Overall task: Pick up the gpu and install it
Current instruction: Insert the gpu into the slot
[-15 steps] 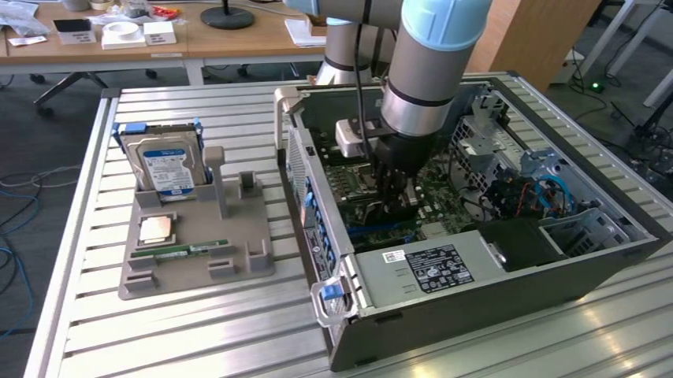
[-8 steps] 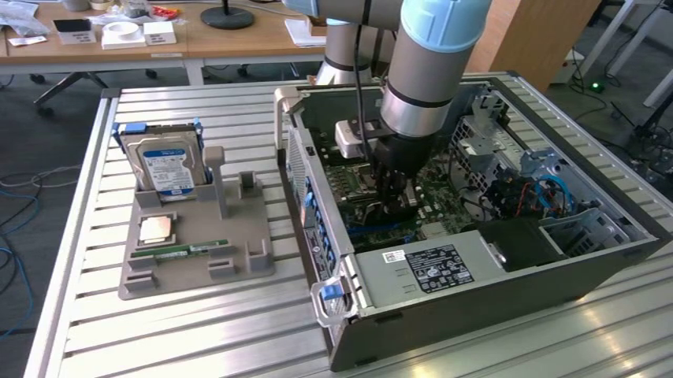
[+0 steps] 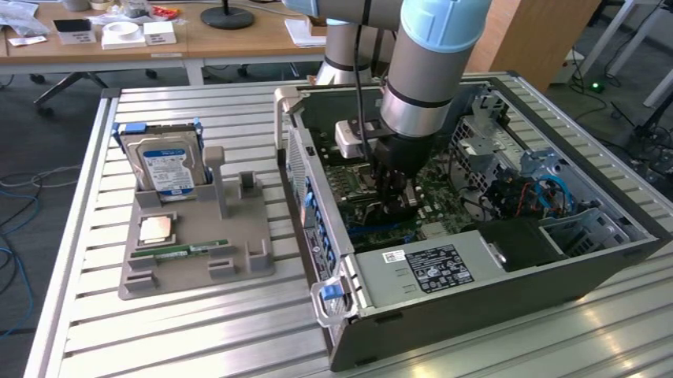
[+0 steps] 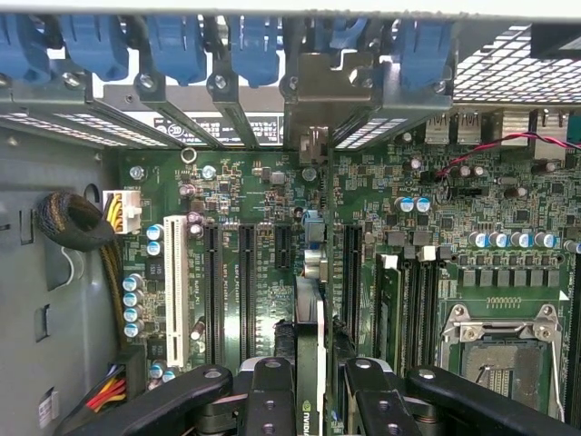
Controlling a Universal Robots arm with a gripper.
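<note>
The gpu shows edge-on as a thin slab with a green logo on it, standing upright between my two black fingers. My gripper is shut on it. The card hangs over the green motherboard, lined up along the long black expansion slots, with its metal bracket at the case's rear slot wall. In the exterior view my gripper reaches down into the open computer case, low over the motherboard; the card itself is hidden there by the fingers.
Beside the case on the exterior view's left, a grey holder carries a blue-labelled hard drive, a processor chip and a green memory stick. Inside the case are a power supply, blue retaining latches, a white slot and the processor socket.
</note>
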